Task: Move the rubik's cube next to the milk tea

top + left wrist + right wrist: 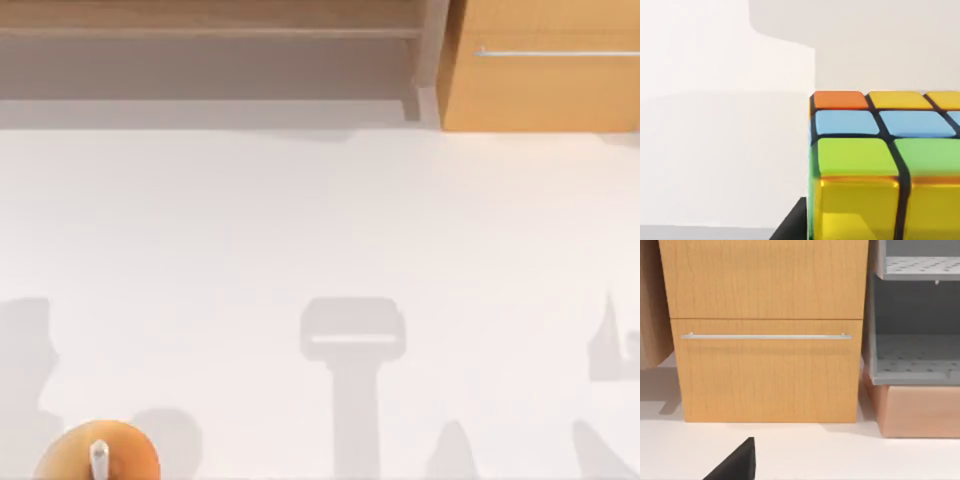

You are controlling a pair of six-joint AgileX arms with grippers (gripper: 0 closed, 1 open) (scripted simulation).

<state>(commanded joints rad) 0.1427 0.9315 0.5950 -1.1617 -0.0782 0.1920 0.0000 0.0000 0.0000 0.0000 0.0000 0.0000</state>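
The rubik's cube (885, 165) looms very close in the left wrist view, with orange, yellow, blue and green tiles on top and a glossy yellow face toward the camera. A dark piece of my left gripper (790, 222) shows at the cube's lower edge, right beside it. The milk tea (100, 455), a round orange-tan cup top with a short white straw, sits at the table's front left corner in the top view. A dark piece of my right gripper (735, 464) hangs over the white table, facing the cabinet.
A wooden cabinet (540, 65) with a metal drawer handle (765, 336) stands at the back right. Grey perforated shelves (915, 360) sit beside it on a wooden block. A low wooden shelf (210, 30) runs along the back left. Arm shadows cross the white table (300, 220).
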